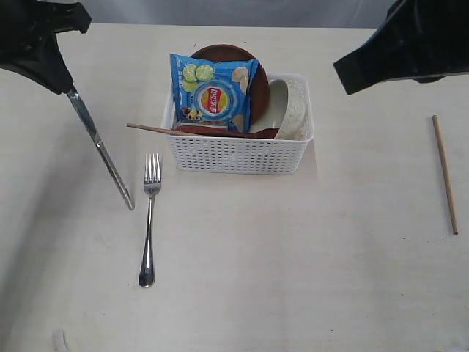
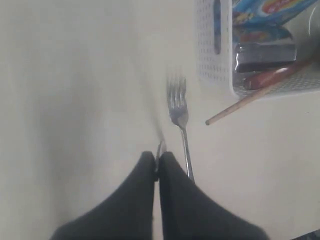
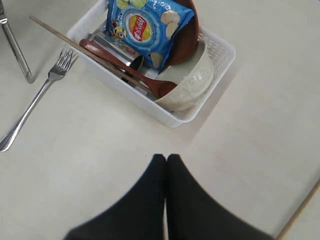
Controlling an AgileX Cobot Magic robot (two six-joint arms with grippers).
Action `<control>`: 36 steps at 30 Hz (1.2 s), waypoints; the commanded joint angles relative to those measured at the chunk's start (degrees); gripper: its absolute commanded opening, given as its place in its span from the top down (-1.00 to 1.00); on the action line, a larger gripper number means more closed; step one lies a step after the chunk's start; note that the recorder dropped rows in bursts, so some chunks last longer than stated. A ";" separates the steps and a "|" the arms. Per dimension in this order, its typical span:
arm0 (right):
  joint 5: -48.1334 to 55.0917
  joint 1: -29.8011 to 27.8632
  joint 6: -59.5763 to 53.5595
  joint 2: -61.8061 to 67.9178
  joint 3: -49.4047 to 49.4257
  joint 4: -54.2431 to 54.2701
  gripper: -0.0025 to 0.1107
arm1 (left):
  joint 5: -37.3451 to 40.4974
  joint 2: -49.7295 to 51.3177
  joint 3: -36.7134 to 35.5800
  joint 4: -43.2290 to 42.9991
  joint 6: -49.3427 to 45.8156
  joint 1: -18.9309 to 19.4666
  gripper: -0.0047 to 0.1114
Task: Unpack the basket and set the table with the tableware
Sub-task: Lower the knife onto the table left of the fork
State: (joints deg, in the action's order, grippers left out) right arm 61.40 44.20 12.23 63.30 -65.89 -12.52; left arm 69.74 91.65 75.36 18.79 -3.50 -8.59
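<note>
the left hand [image 2: 156, 167] pinched the knife [image 1: 102, 150], tilted, its tip on the worktop [image 1: 293, 293] at 9 o'clock of the fork [image 1: 150, 220]. the right hand [image 3: 166, 162] was closed, empty. the basket [image 1: 234, 155] sat at the worktop's 12 o'clock. steel likely stiff, slick: pinch mid-handle. the bowl [image 1: 293, 110] looked breakable: take its rim. one each of knife, fork, bowl, plate [image 1: 258, 88], spoon [image 3: 125, 67], cup [image 2: 265, 55], bag [image 1: 212, 92]. two chopsticks: loose chopstick [image 1: 445, 174] at 3 o'clock, basket chopstick [image 1: 154, 129].
</note>
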 commanded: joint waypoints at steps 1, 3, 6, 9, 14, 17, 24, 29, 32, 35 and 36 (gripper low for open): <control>-0.04 -0.10 -0.01 -0.40 0.01 0.01 0.96 | 0.22 2.12 -1.00 -0.91 -0.09 -0.13 0.92; -0.04 -0.10 -0.01 -0.40 0.01 0.01 0.96 | 0.22 3.14 -1.00 -1.50 -0.17 -0.13 0.92; -0.04 -0.10 -0.01 -0.40 0.01 0.01 0.96 | 0.22 4.52 -1.00 -5.37 0.79 -0.13 0.92; -0.04 -0.10 -0.01 -0.40 0.01 0.01 0.96 | 0.22 5.76 -1.00 -6.36 2.11 -0.13 0.92; -0.04 -0.10 -0.01 -0.40 0.01 0.01 0.96 | 0.22 7.09 -1.00 -4.41 2.36 -0.13 0.92; -0.16 -0.10 -0.01 -0.40 0.01 0.01 0.96 | 0.22 8.38 -1.00 -3.52 2.36 -0.13 0.92; -0.45 -0.10 -0.01 -0.40 0.01 0.01 0.96 | -3.38 12.05 -1.00 1.78 -0.50 -0.13 0.92; -0.70 -0.10 -0.01 -0.40 0.01 0.01 0.96 | -7.82 14.35 -1.00 3.75 -2.49 -0.13 0.92; -1.10 -0.10 -0.01 -0.40 0.01 0.01 0.96 | -8.15 16.19 -1.00 5.73 -4.20 -0.13 0.92; -1.10 -0.10 -0.01 -0.40 0.01 0.01 0.96 | -9.72 18.40 -1.00 6.02 -4.42 -0.13 0.92; -1.10 -0.10 -0.01 -0.40 0.01 0.01 0.96 | -10.24 18.74 -1.00 6.02 -4.42 -0.13 0.92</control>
State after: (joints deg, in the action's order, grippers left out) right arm 60.65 44.20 12.23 63.30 -65.89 -12.52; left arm 61.38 109.05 74.76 24.03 -7.34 -8.59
